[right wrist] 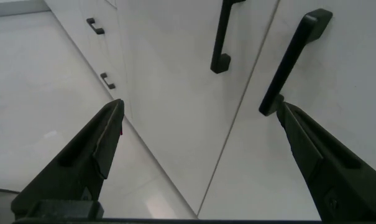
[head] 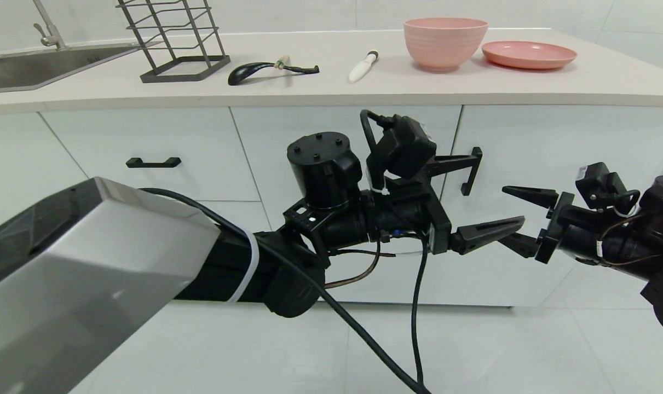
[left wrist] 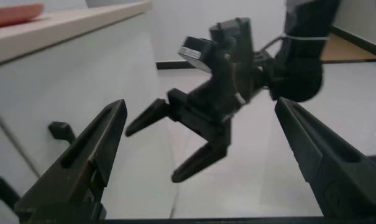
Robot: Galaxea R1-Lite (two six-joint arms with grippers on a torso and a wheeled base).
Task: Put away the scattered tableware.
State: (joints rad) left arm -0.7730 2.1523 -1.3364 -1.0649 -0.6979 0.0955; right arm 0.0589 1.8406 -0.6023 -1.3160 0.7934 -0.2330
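Observation:
On the counter lie a black spoon (head: 249, 71), a white-handled knife (head: 363, 67), a pink bowl (head: 445, 42) and a pink plate (head: 529, 54); the plate's edge (left wrist: 13, 14) also peeks into the left wrist view. Both arms hang below the counter, in front of the cabinet doors. My left gripper (head: 490, 191) (left wrist: 200, 106) is open and holds nothing. My right gripper (head: 506, 213) (right wrist: 200, 107) faces it at close range, also open and holding nothing, and appears in the left wrist view (left wrist: 151, 154).
A black wire rack (head: 175, 38) stands on the counter beside the sink (head: 41, 64) at the far left. Two upright black cabinet handles (right wrist: 222, 37) (right wrist: 293, 62) are close to the grippers. A drawer handle (head: 153, 162) sits at the left. White floor lies below.

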